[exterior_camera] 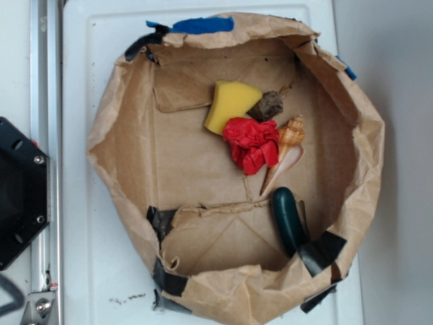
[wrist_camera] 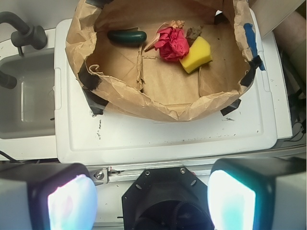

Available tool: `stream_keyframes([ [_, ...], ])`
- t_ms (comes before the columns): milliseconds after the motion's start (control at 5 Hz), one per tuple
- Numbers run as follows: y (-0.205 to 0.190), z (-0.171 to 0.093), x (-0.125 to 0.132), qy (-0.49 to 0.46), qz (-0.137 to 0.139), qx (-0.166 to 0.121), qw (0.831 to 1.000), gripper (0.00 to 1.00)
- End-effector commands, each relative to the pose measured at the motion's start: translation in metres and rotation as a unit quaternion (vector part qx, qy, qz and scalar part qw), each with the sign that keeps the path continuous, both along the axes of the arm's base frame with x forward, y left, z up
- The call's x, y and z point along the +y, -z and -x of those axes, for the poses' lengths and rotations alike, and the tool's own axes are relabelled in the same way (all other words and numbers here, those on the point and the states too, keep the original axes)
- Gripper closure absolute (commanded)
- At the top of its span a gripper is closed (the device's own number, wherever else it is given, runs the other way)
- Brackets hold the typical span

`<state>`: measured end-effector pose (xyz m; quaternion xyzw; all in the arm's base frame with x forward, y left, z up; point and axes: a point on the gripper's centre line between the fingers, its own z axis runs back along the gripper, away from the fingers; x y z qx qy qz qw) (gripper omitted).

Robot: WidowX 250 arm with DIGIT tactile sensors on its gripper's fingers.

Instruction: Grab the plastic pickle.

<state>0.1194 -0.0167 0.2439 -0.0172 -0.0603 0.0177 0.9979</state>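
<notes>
Pincer [wrist_camera: 152, 191] spread wide and empty, well apart from the brown paper bag [exterior_camera: 108, 135] on the white worktop [exterior_camera: 88, 40]. Plastic pickle [exterior_camera: 288, 220] lies inside the bag against its wall, just beside the seashell [exterior_camera: 287, 150], near the red crumpled wrapper [exterior_camera: 252, 143] and yellow sponge [exterior_camera: 230, 105].

Black tape [exterior_camera: 322, 250] hides the plastic pickle's [exterior_camera: 288, 218] lower end; gripper [wrist_camera: 151, 196] fingertips blurred.
</notes>
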Motion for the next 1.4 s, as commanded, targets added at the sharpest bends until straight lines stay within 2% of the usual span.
stream_keyframes([
  [0,0.000,0.000,0.000,0.000,0.000,0.000,1.000,0.00],
  [200,0.004,-0.050,-0.022,-0.027,0.014,-0.018,0.999,0.00],
  [400,0.017,-0.087,-0.027,-0.056,0.012,-0.012,0.998,0.00],
  [600,0.029,-0.113,-0.021,-0.053,0.010,-0.016,0.998,0.00],
  [800,0.039,-0.122,-0.014,0.072,0.016,-0.030,0.997,0.00],
  [1000,0.044,-0.123,0.002,0.193,0.055,0.001,0.980,0.00],
  [1200,0.044,-0.123,0.002,0.193,0.055,0.001,0.980,0.00],
])
